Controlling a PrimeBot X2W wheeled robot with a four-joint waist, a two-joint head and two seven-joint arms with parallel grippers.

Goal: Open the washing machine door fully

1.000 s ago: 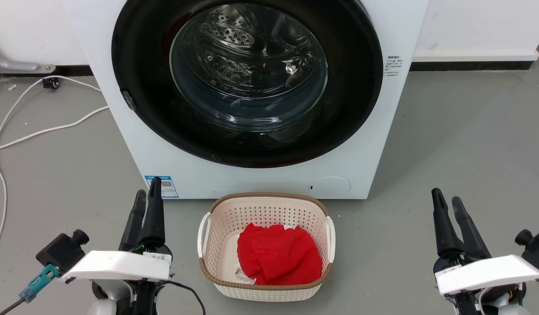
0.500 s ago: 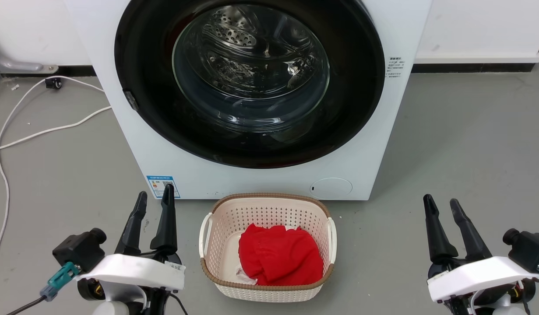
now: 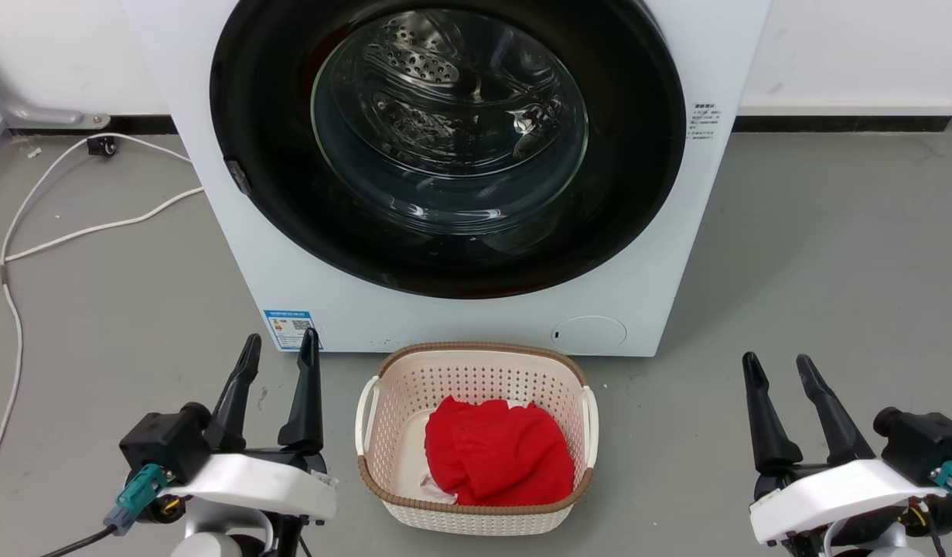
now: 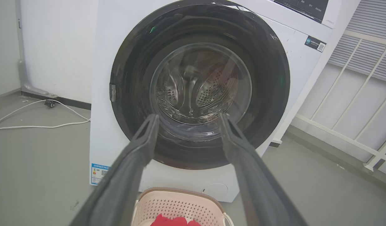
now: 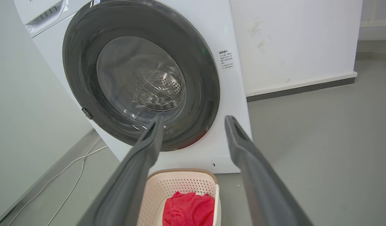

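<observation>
Currently washing machine door [image 3: 448, 147] closed; left fingers [image 3: 307, 387] apart, right fingers [image 3: 762, 418] apart, both empty, flanking basket [image 3: 476, 348].

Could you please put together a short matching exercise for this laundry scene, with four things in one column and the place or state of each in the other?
Things:
1. washing machine door
2. laundry basket
3. red cloth
4. white cable

Places or states:
A. lying inside the basket
B. shut, flush against the machine
C. trailing across the floor to the left of the machine
D. standing on the floor just in front of the machine

Pairs: 1-B, 2-D, 3-A, 4-C.
</observation>
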